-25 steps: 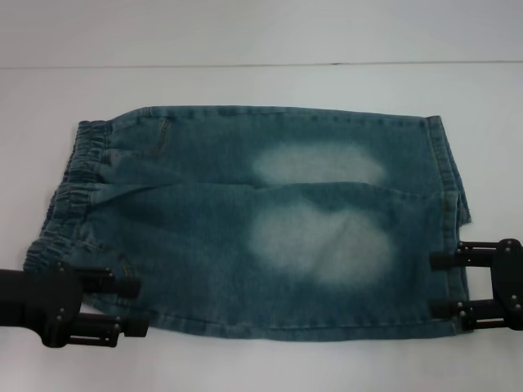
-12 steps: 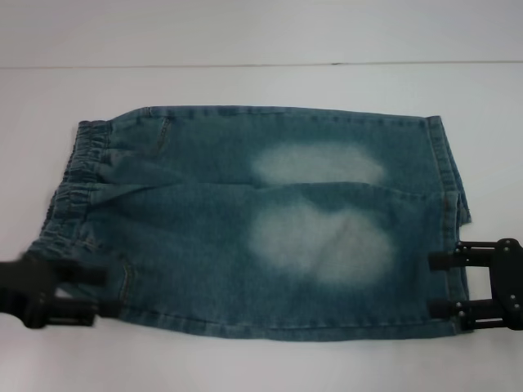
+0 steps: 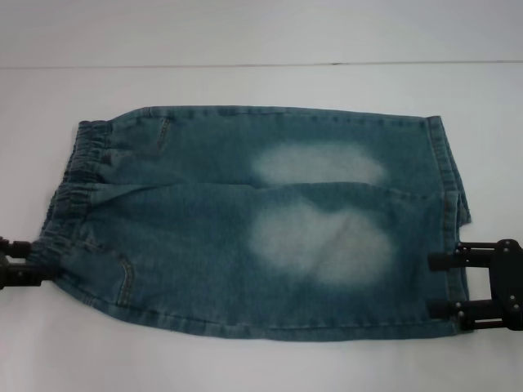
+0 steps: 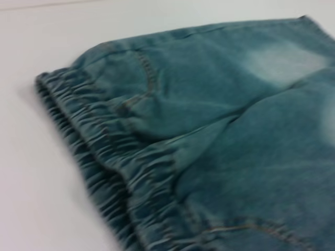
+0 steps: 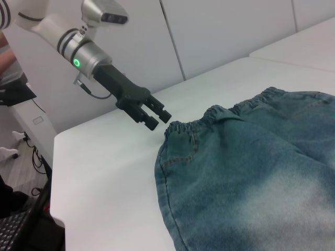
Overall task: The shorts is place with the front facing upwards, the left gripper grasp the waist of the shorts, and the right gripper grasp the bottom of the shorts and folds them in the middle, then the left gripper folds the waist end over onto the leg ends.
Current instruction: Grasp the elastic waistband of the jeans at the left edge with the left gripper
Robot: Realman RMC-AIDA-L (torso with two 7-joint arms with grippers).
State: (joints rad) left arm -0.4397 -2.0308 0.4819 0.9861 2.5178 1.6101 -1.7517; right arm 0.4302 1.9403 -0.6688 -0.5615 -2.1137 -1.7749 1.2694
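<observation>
The shorts (image 3: 253, 220) lie lengthwise between both claws. Left claw (image 5: 152, 116), fingers parted, sits just outside the waistband (image 3: 69, 192). Right claw (image 3: 441, 284), spread, straddles the leg hem (image 3: 448, 245).

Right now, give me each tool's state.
Left tool: open, empty, beside the shorts' waist.
Right tool: open, at the leg hem.

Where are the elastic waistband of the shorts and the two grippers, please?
waistband (image 3: 78, 175), head view, gathered elastic.
left gripper (image 5: 152, 116), right wrist view, fingertips near waistband corner.
right gripper (image 3: 441, 284), head view, between fingers at leg hem.
</observation>
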